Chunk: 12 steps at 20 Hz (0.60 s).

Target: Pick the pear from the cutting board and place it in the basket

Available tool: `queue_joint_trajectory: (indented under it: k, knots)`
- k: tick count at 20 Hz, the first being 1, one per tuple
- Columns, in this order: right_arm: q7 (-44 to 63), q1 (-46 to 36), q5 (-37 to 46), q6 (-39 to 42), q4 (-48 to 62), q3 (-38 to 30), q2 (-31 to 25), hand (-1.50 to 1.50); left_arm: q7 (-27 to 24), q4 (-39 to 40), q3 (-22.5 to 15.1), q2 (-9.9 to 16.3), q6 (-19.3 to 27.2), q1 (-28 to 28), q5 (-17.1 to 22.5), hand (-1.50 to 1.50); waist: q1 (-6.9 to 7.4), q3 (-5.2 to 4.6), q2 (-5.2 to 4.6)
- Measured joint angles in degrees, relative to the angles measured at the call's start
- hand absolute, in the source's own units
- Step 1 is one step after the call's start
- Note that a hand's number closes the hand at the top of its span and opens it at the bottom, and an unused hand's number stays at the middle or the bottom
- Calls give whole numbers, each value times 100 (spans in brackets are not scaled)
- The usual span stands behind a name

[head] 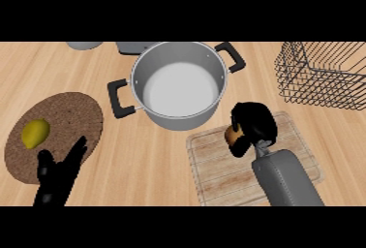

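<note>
no writing or label shows anywhere you look. your right hand (251,123) has its fingers curled round the pear (233,135), brownish-tan, mostly hidden inside them, over the cutting board (214,169). your left hand (58,174) rests with fingers straight. basket (322,72) sits beyond the right fingers.

Kitchen: wooden counter (143,160), pot (178,87)

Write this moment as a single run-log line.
right hand: shut on pear, above cutting board | left hand: open, resting | basket: no pear yet
</note>
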<state>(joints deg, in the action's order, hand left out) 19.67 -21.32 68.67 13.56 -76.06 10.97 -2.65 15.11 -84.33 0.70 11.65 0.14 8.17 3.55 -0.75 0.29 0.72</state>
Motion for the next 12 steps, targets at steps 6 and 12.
queue_joint_trajectory:
  k: [6,12]
  knots:
    - [464,-223,-1670,-1243,-1208,-541,202,150,9,-5,6,13,-23,12,-3,0,17,24,1]
    - [1522,-714,-2025,-1275,-2562,-982,210,150,-67,36,23,-3,-19,18,-55,0,-2,26,2]
